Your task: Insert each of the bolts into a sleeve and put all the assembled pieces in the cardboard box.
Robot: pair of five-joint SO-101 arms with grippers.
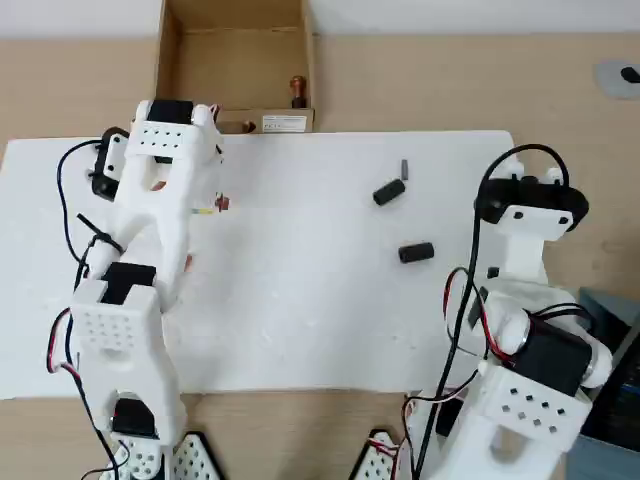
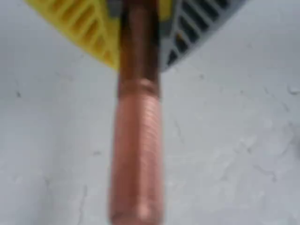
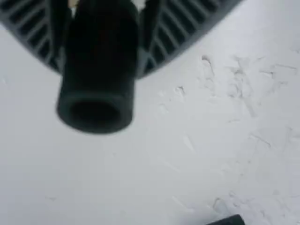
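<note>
Left gripper, bolt jutting ahead: bare white board beneath and sideways toward the right gripper, a wide open lane. Just beyond its tip the board lies bare. Off the right gripper, clamped on its held sleeve, a near loose sleeve, a far loose sleeve and a grey pin litter the path.

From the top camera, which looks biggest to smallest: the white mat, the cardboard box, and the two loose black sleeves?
1. white mat
2. cardboard box
3. far sleeve and near sleeve: they look about the same, so it's a tie.
</note>
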